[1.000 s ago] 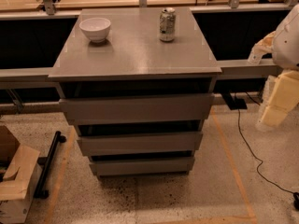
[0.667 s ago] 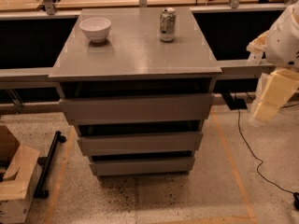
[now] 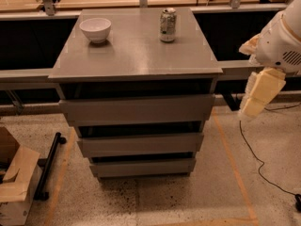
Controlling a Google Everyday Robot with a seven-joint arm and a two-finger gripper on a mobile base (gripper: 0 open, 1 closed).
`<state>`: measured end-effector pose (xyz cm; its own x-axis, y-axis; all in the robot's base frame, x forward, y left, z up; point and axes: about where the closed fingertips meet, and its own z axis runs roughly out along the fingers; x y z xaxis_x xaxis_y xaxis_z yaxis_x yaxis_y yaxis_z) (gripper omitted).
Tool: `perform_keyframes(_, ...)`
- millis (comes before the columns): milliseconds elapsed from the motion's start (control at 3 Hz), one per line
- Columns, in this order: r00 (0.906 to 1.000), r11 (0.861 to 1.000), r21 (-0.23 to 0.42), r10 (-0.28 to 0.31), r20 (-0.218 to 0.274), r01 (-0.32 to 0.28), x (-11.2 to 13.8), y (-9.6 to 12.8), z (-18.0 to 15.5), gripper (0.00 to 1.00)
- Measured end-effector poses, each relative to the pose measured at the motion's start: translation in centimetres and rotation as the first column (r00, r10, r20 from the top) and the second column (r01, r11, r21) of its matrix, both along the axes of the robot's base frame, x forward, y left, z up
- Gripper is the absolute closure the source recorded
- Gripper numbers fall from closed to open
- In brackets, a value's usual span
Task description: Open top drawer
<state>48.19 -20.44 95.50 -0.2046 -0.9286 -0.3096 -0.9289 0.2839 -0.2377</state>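
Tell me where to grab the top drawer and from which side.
Grip the upper edge of the top drawer, coming from the front. Its face is flat with no handle, but a dark gap under the countertop leaves that edge exposed, probably the only purchase. The gripper hangs off to the drawer's right, apart from it.

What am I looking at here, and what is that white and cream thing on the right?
That is a robot's arm, a white shell with a cream-coloured hand at its end. The hand hangs to the right of the grey cabinet, touching nothing and apparently holding nothing. A single camera looks down on the cabinet from the front; where it is mounted cannot be told. On the cabinet's top stand a white bowl and a drinks can. Below are three drawers; the top drawer, the widest, is the one the robot should open.
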Motion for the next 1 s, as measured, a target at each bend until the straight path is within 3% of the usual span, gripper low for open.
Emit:
perform_keyframes(667,0.9997,0.998,0.067,-0.009,-0.022,0.011,0.8,1.4,-4.5,0.0)
perform_keyframes(1000,0.9999,0.996,0.09,-0.01,0.012,0.008,3.8,1.5,-6.9,0.0)
